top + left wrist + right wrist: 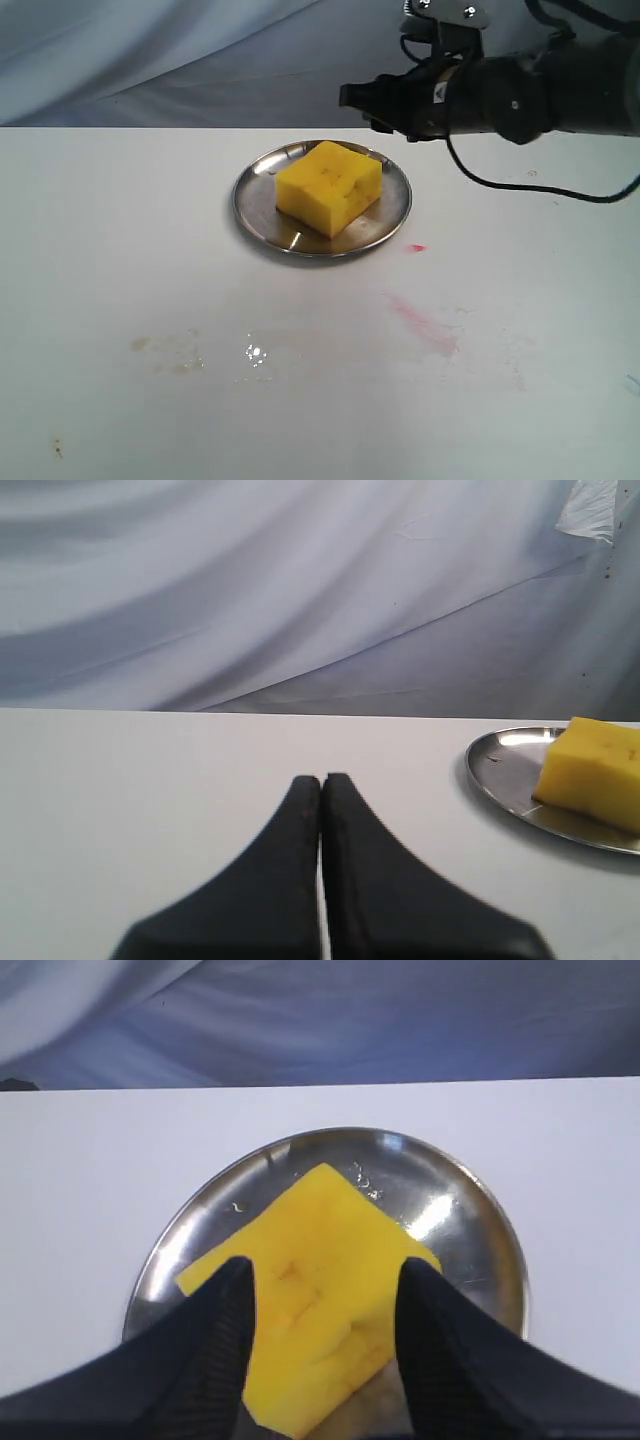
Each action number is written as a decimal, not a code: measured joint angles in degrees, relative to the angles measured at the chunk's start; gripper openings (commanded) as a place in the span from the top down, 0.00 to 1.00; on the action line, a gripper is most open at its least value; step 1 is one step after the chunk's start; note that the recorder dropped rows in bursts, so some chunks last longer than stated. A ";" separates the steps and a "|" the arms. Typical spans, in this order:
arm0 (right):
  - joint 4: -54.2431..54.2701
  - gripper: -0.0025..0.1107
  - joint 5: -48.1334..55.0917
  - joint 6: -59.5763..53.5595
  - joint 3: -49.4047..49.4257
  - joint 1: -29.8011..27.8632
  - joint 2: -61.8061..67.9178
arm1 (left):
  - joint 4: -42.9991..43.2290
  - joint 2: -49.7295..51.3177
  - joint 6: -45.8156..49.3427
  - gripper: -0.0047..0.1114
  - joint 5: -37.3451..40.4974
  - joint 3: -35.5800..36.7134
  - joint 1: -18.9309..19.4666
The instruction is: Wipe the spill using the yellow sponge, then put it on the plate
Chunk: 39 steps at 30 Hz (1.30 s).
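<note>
Tan-brown traces of the spill (pixel 170 352) are seen low and left of centre in the exterior view, with a wet glint (pixel 255 353) just to their right and a pink-red smear (pixel 425 325) further right. Above them, at the frame's centre, the yellow sponge (pixel 329 186) is found lying flat on the plate (pixel 243 203), turned corner-on. The right gripper (pixel 362 108) is moving high above the table with its jaws partly open and closing, clear of the sponge. The left gripper (pixel 321 780) is kept pressed together, holding nothing. Though liquid remains, withdrawing from the sponge left on the plate is judged to be the step in hand. The jaws should be moved well clear of the block, so the plate is not dragged.
</note>
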 measured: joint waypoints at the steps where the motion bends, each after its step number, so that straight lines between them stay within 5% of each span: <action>1: -0.14 0.72 -0.87 0.00 1.47 -0.58 -1.20 | 0.00 0.00 0.00 0.95 0.00 0.00 0.00; 9: -0.40 0.98 -8.34 0.00 15.34 -10.23 -14.55 | 0.00 0.00 0.00 0.95 0.00 0.00 0.00; 16: 0.07 0.98 -14.14 -11.77 21.51 -19.00 -23.44 | 0.00 0.00 0.00 0.95 0.00 0.00 0.00; 26: 11.24 0.98 -14.25 -36.60 25.23 -20.65 -33.14 | 0.00 0.00 0.00 0.95 0.00 0.00 0.00; 39: 14.18 0.98 -14.14 -41.54 30.96 -20.65 -55.70 | 0.00 0.00 0.00 0.95 0.00 0.00 0.00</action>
